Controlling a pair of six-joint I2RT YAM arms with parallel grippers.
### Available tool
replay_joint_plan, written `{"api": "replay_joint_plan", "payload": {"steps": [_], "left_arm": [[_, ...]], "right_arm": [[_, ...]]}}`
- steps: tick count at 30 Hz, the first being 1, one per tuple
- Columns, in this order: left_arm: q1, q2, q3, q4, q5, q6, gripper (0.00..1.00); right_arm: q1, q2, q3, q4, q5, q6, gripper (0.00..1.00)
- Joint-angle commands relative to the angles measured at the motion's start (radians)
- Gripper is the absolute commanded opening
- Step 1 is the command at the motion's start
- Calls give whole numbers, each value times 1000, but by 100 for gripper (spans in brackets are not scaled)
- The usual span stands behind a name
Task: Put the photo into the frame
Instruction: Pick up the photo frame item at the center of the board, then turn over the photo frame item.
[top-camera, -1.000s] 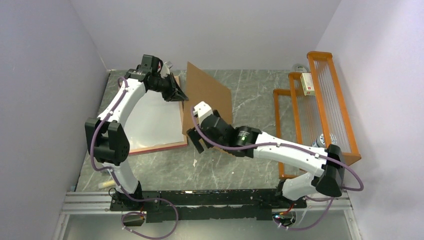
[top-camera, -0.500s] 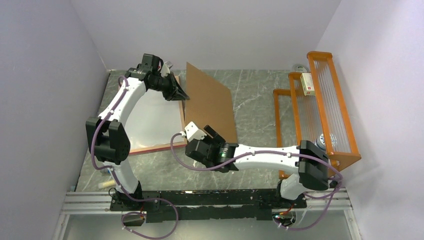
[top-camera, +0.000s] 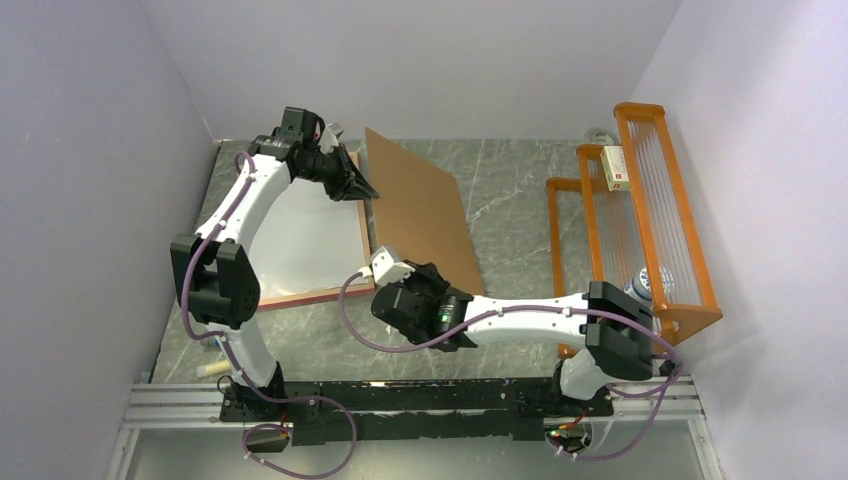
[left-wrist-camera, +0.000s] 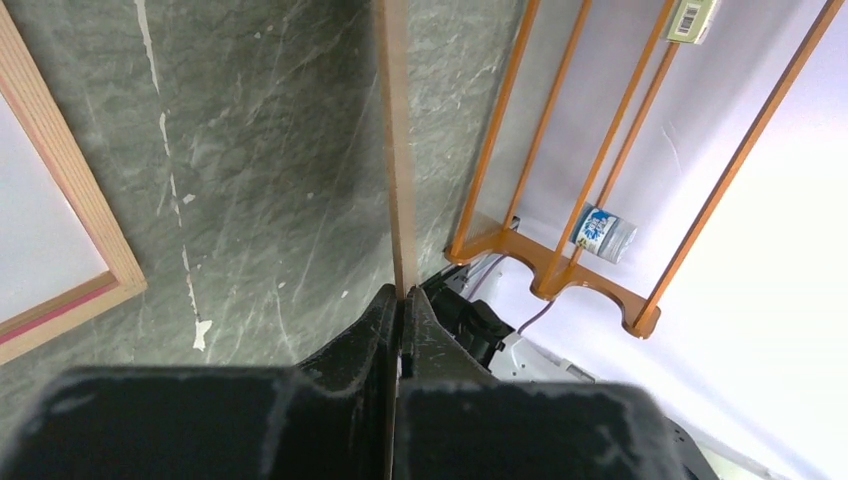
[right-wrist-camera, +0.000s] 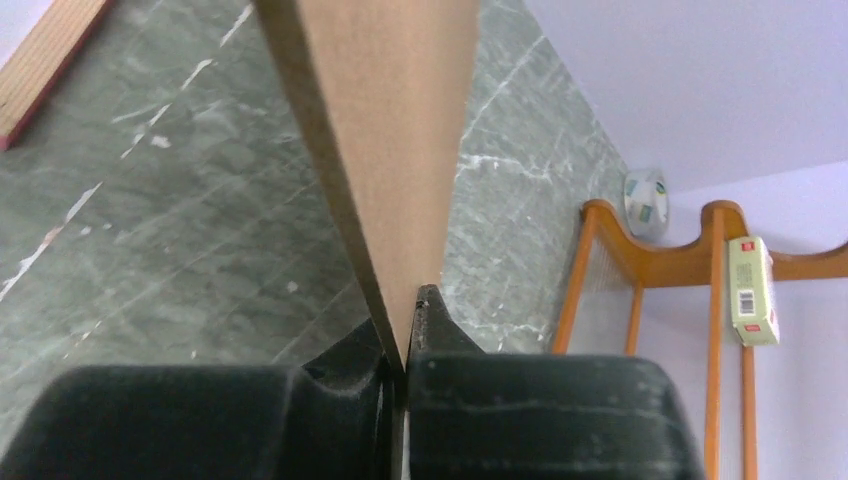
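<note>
Progress in framing: the large rectangular picture frame (top-camera: 320, 294), pale wood back upward with a pink edge showing, is laid flat at the left of the grey veined table (top-camera: 520, 200). The smooth white sheet inside it is judged to be the photo (top-camera: 305, 235), face down and already seated. Covering it remains to be done. The thin, matte brown rectangular backing board (top-camera: 420, 215), tilted just beside the frame, is pinched at 2 edges by the left gripper (left-wrist-camera: 400, 300) and the right gripper (right-wrist-camera: 405, 325), the jaws of each closed tight on it.

Board (top-camera: 420, 215) between frame (top-camera: 310, 296) (left) and rack (top-camera: 640, 110)
</note>
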Motion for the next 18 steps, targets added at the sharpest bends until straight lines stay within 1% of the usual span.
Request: {"api": "replay_joint_plan", "payload": {"steps": [1, 2, 3, 6, 8, 11, 12, 16, 18], "left_arm": [[9, -57, 33, 41, 40, -13, 13], [10, -57, 41, 41, 37, -10, 23], [12, -55, 53, 37, 31, -4, 35], [18, -42, 118, -1, 0, 38, 66], [24, -27, 202, -81, -62, 93, 80], [41, -36, 291, -140, -167, 155, 91], [50, -46, 308, -149, -198, 167, 94], [94, -107, 345, -158, -320, 197, 94], [109, -145, 338, -150, -363, 203, 94]], "right_arm": [[1, -29, 10, 93, 44, -27, 0], [1, -36, 10, 97, 44, -29, 0], [0, -45, 9, 104, 45, -35, 0], [-2, -81, 3, 136, 42, -51, 0], [-8, -116, -9, 168, 23, -57, 0], [-37, -158, -19, 206, -13, -44, 0], [-48, -171, -20, 216, -23, -37, 0], [-99, -228, -18, 263, -71, -14, 0], [-132, -267, 2, 255, -119, 28, 0]]}}
